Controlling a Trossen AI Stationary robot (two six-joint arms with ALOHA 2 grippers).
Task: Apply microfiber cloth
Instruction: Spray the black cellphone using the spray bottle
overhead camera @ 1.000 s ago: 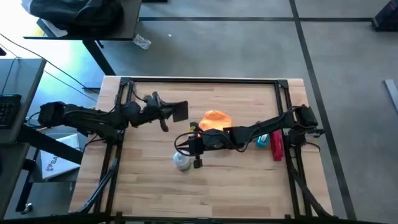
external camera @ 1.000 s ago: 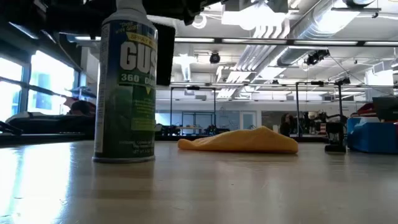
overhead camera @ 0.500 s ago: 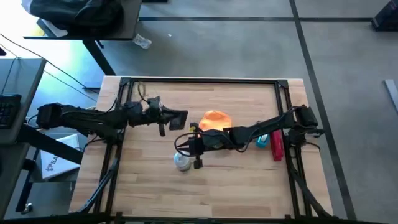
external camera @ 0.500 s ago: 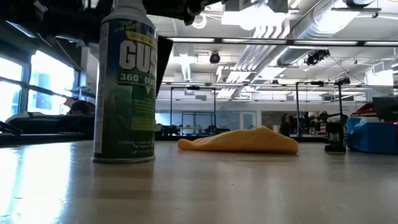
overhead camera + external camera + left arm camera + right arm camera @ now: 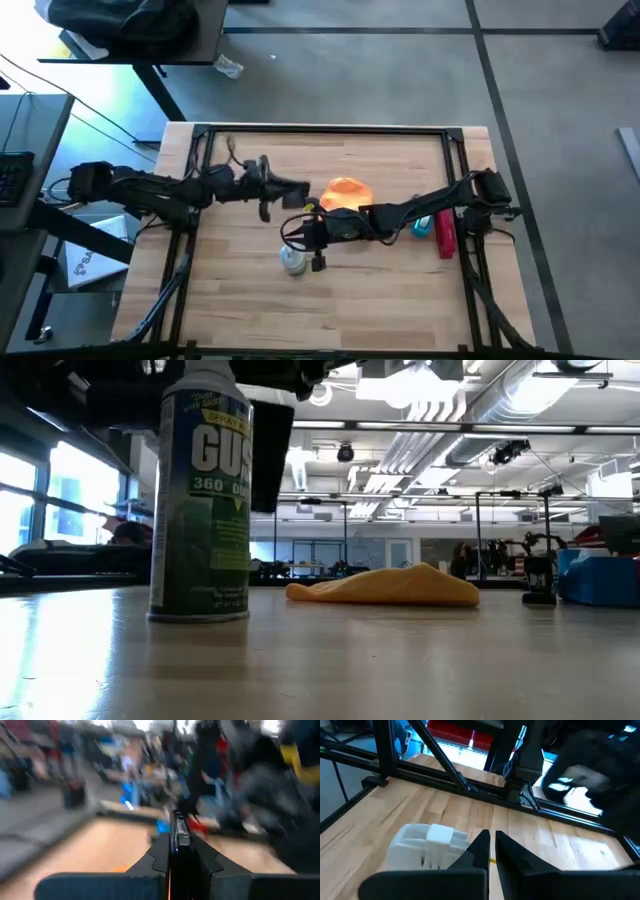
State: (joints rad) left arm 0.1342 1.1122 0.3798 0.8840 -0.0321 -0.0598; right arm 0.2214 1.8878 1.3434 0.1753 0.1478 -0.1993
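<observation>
While untouched, microfiber cloth apparently flat.

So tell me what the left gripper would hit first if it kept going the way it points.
Probably the orange microfiber cloth: the left gripper, shut on a black phone, points right toward it, though height is unclear.
</observation>
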